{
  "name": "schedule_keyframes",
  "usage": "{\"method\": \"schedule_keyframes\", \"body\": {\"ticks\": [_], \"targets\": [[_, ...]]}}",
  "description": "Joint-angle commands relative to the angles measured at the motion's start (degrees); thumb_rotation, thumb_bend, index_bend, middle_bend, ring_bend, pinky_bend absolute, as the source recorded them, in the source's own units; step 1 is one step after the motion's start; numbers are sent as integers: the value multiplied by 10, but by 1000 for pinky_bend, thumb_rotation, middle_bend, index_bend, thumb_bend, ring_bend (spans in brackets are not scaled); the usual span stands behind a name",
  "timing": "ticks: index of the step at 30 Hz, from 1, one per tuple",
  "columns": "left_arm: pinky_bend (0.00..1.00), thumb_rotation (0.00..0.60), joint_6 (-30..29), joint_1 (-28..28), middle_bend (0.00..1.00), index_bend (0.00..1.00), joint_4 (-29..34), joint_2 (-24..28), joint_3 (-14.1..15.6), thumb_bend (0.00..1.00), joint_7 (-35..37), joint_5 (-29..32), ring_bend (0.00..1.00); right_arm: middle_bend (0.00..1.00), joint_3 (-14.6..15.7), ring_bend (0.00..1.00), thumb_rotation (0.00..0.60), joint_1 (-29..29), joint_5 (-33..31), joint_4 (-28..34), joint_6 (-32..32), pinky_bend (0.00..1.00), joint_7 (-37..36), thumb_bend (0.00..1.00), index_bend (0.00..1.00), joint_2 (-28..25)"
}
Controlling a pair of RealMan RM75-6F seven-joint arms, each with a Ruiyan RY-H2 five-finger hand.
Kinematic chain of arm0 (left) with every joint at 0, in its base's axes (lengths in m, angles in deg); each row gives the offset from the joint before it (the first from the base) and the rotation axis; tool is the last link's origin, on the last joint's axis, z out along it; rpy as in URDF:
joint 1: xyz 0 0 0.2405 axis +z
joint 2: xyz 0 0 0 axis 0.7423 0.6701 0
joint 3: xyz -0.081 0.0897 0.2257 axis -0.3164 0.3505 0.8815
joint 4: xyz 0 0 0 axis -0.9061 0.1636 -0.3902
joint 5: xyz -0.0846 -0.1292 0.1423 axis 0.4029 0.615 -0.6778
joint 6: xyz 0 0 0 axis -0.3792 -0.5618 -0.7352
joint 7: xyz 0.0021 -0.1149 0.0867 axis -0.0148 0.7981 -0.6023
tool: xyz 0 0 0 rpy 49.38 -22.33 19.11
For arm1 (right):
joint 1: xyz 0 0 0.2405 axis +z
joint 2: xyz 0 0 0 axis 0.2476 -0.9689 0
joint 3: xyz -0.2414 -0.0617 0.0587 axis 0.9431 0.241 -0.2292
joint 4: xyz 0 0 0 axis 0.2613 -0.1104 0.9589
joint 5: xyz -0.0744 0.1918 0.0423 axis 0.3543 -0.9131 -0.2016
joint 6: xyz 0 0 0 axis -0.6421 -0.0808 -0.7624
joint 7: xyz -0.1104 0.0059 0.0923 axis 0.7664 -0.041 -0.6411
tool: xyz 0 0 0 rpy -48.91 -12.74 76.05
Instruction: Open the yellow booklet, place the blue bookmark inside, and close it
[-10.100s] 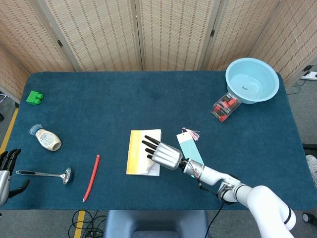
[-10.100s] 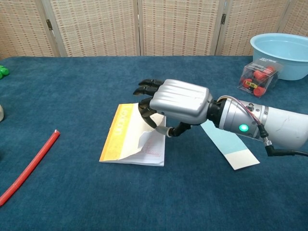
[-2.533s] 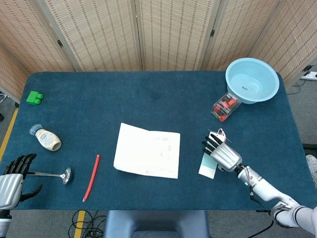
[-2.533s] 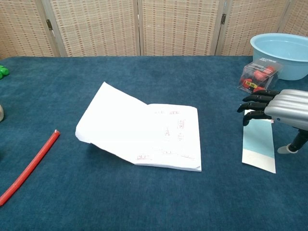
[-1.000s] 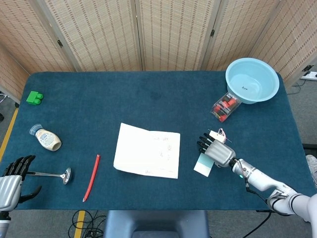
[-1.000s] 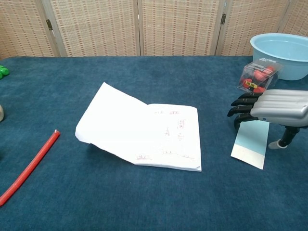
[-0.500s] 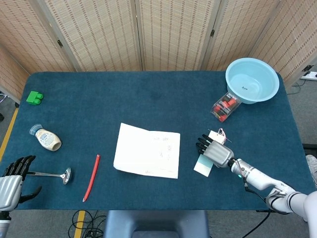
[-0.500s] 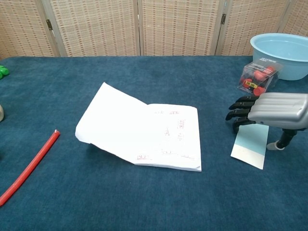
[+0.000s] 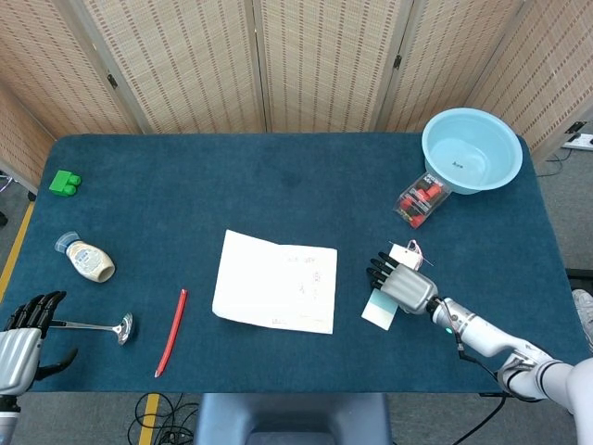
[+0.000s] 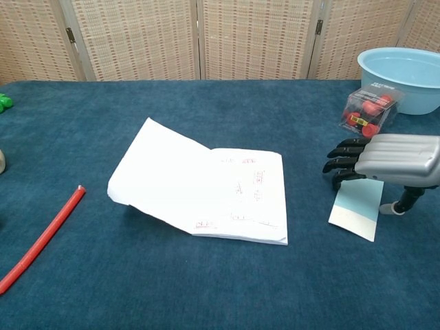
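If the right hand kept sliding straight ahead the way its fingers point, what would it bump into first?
Probably the open booklet. The right hand points left across the table from on top of the blue bookmark, and only bare cloth shows between them. It is down at the table, so it would hardly pass over the pages.

Bare blue cloth lies between the open booklet (image 10: 206,184) and the bookmark (image 10: 357,207); the right hand (image 10: 392,159) rests on the bookmark. Just behind it: clear box (image 10: 368,111), basin (image 10: 401,71). Left of the booklet: red stick (image 10: 41,238), ladle (image 9: 88,324), bottle (image 9: 87,259).
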Motion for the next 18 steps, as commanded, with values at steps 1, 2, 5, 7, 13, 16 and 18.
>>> {"method": "schedule_keyframes", "body": {"ticks": [1, 2, 5, 7, 13, 16, 18], "targets": [[159, 600, 0, 0, 119, 91, 0, 0, 0, 264, 0, 0, 107, 104, 0, 0, 600, -1, 0, 1, 1, 0, 0, 235, 300, -1], [159, 600, 0, 0, 119, 91, 0, 0, 0, 264, 0, -1, 107, 104, 0, 0, 600, -1, 0, 1, 2, 0, 0, 237, 302, -1], [159, 600, -1, 0, 120, 91, 0, 0, 0, 264, 0, -1, 107, 104, 0, 0, 600, -2, 1, 2, 7, 0, 1, 238, 306, -3], [160, 600, -1, 0, 119, 91, 1, 0, 0, 264, 0, -1, 107, 104, -1, 0, 600, -3, 2, 2, 14, 0, 2, 238, 306, -4], [160, 600, 1, -1, 119, 91, 4, 3, 0, 264, -1, -1, 107, 104, -10, 0, 600, -5, 7, 12, 44, 0, 7, 237, 306, -10], [159, 600, 0, -1, 119, 91, 5, 4, 0, 264, -1, -1, 107, 104, -18, 0, 600, -3, 13, 23, 61, 0, 14, 238, 306, -15], [159, 600, 0, 0, 119, 91, 6, 5, 0, 264, 0, -1, 107, 104, -24, 0, 600, 2, 17, 34, 72, 0, 20, 238, 306, -19]]}}
